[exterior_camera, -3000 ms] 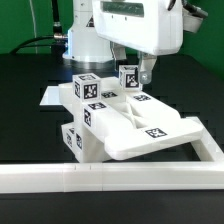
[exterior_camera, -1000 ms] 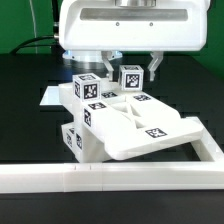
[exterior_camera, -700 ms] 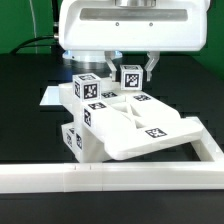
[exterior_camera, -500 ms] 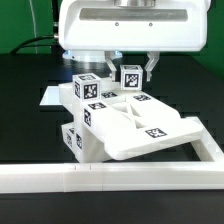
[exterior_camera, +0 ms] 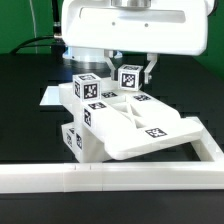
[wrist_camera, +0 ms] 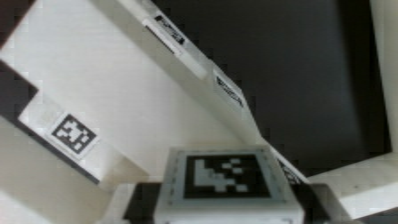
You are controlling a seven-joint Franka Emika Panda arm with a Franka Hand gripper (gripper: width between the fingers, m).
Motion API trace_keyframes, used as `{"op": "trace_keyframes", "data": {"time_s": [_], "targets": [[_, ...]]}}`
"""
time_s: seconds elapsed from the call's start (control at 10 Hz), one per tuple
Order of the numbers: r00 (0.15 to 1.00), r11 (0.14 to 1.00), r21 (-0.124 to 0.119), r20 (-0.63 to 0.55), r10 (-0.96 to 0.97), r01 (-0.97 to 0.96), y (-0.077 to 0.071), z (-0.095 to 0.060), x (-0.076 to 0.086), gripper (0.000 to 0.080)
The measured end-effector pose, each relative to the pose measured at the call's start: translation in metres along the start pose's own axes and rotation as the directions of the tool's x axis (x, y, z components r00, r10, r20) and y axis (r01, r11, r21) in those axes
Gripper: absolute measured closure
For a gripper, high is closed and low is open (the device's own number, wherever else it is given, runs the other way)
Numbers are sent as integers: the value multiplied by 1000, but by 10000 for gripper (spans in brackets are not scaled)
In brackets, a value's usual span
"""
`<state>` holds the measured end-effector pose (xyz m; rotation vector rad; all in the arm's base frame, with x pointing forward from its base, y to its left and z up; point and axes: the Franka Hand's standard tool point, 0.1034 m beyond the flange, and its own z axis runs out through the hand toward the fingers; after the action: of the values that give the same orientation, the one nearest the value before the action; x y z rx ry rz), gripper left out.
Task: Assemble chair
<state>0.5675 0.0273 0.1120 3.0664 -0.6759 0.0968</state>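
Fingers of my pincer (exterior_camera: 133, 71) are clamped on a tagged bar (exterior_camera: 129, 77), one finger (exterior_camera: 151, 68) showing at the bar's side toward the exterior view's right, the other at its side toward the left. In the wrist view the same bar's end (wrist_camera: 221, 176) fills the space between my fingers, its black-and-white tag facing the camera, a dark finger pad (wrist_camera: 331, 186) pressed against its side.

The bar stands upright at the back of the chair (exterior_camera: 120, 120), its lower end among the other white pieces; I cannot tell whether it is seated in them or only touching. Just beside it, toward the exterior view's left, a second upright bar (exterior_camera: 87, 88) shows tags on its top and front. In front of both lies the tray-like seat (exterior_camera: 150, 125), tilted, with several tags on its upper face. A tagged block (exterior_camera: 72, 140) sits low at the chair's left corner in that view.

The chair rests on the black table (exterior_camera: 30, 110). A long white rail (exterior_camera: 110, 176) runs along the front, turning back at the exterior view's right and touching the chair's near edge. Part of the marker board (exterior_camera: 52, 96) lies flat behind the chair on the exterior view's left.
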Motion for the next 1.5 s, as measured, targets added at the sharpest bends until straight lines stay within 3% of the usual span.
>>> {"op": "trace_keyframes", "data": {"time_s": [0.5,0.9,1.5], "targets": [[950,950,1,2,313,-313,-1,1,-1,528],[846,846,6,8,534,-534,-2,1,-2,528],[570,570,11,37,821,-822,-7,1,-4,528]]}}
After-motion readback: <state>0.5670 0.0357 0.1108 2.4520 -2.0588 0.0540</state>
